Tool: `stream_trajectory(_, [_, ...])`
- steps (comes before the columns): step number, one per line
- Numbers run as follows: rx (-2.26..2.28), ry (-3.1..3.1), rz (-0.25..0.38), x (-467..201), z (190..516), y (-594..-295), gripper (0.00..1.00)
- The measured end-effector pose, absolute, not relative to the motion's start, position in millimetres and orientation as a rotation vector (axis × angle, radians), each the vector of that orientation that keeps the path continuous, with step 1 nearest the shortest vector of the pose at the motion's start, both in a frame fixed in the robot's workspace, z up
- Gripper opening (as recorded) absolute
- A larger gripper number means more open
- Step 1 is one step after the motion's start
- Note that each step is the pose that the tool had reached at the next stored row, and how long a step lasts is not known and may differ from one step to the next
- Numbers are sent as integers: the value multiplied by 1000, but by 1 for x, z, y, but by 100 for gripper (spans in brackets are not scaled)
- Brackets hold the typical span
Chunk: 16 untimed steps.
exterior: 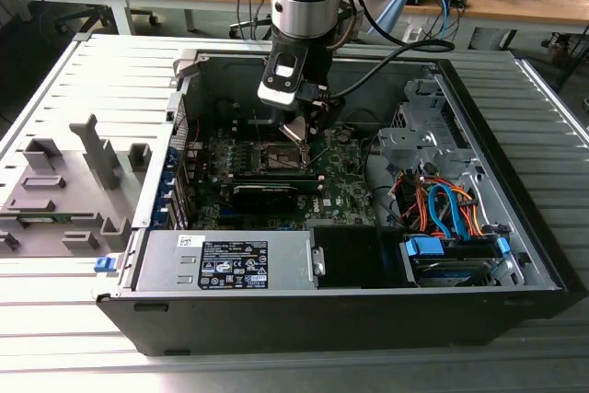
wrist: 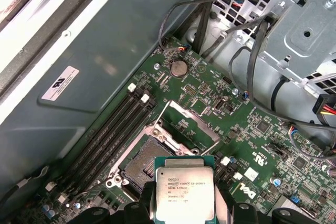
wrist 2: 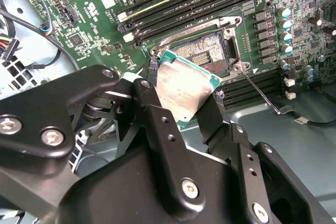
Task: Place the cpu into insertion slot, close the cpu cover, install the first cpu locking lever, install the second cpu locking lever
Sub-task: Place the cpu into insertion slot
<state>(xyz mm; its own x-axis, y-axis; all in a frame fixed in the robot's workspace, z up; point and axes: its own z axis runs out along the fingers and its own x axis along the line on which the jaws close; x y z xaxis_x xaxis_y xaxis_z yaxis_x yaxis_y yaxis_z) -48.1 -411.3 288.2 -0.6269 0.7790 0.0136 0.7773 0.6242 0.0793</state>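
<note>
The cpu (wrist 2: 184, 88), a pale metal square on a green base, is held above the board with my gripper (wrist 2: 181, 97) shut on its two opposite edges. In the first wrist view the cpu (wrist: 185, 192) hangs just beside the insertion slot (wrist: 140, 163), which lies open and dark. The cpu cover (wrist: 192, 125) stands raised behind the slot. In the second wrist view the slot (wrist 2: 210, 51) sits right past the chip, and a thin locking lever (wrist 2: 260, 92) sticks out free beside it. In the exterior view my gripper (exterior: 294, 132) hovers low over the board's middle inside the case.
Memory slots (wrist 2: 184, 3) run along one side of the socket. A black bank of memory slots lies just in front of it, then the power supply (exterior: 230, 260). A drive cage with orange and blue cables (exterior: 442, 209) fills the exterior view's right. Grey fixtures (exterior: 64, 190) stand outside the case.
</note>
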Motion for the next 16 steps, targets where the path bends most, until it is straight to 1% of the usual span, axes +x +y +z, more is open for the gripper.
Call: stream_trajectory(16, [1404,2781,120,-48,288,-411,54])
